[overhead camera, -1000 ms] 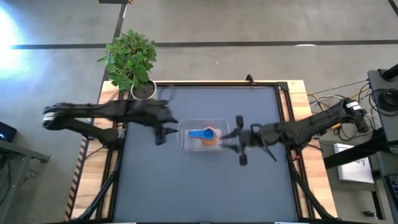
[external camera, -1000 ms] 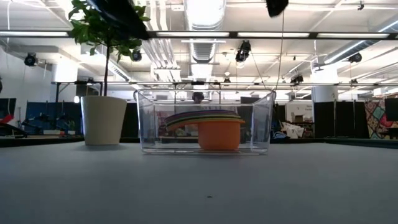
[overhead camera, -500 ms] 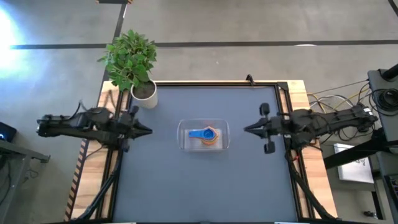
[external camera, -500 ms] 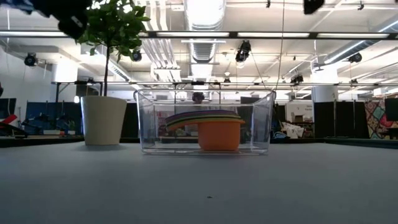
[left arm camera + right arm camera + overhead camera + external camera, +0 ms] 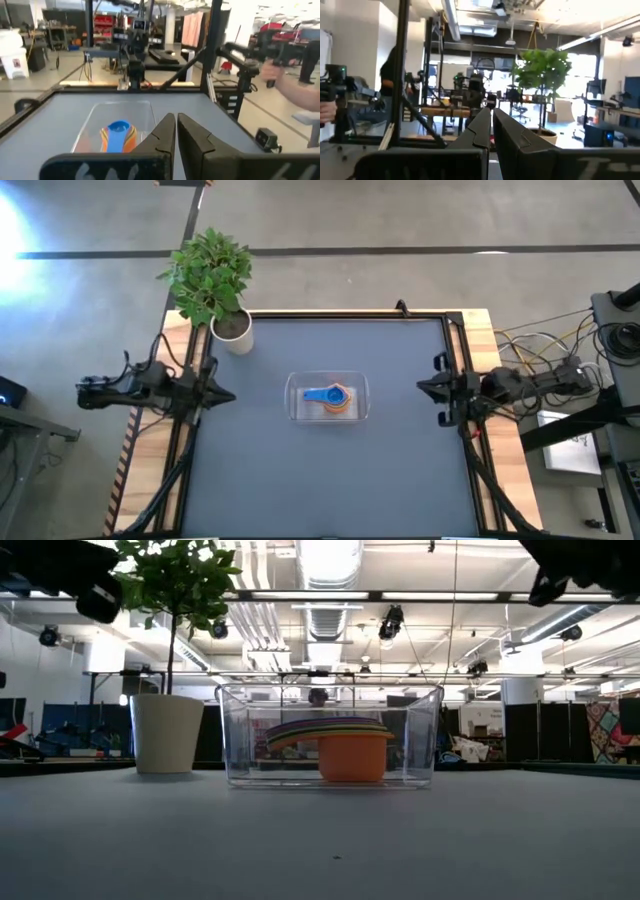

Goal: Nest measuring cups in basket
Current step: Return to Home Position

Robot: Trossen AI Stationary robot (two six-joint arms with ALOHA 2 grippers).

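Nested cups [image 5: 335,399] (blue topmost) in clear basket [image 5: 300,412]

I see my thin black jointed left arm [image 5: 150,385] at nine o'clock and right arm [image 5: 515,383] at three o'clock, with loose cables [image 5: 128,363]. Each has two pointed black fingers [image 5: 162,135].

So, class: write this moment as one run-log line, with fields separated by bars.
measuring cups: stacked in basket | left gripper: left table edge, shut | right gripper: right table edge, shut

floor [image 5: 400,220]: grey concrete | ceiling [image 5: 470,565]: strip lights [image 5: 330,558], ducts [image 5: 322,618] | potted plant [image 5: 210,272]
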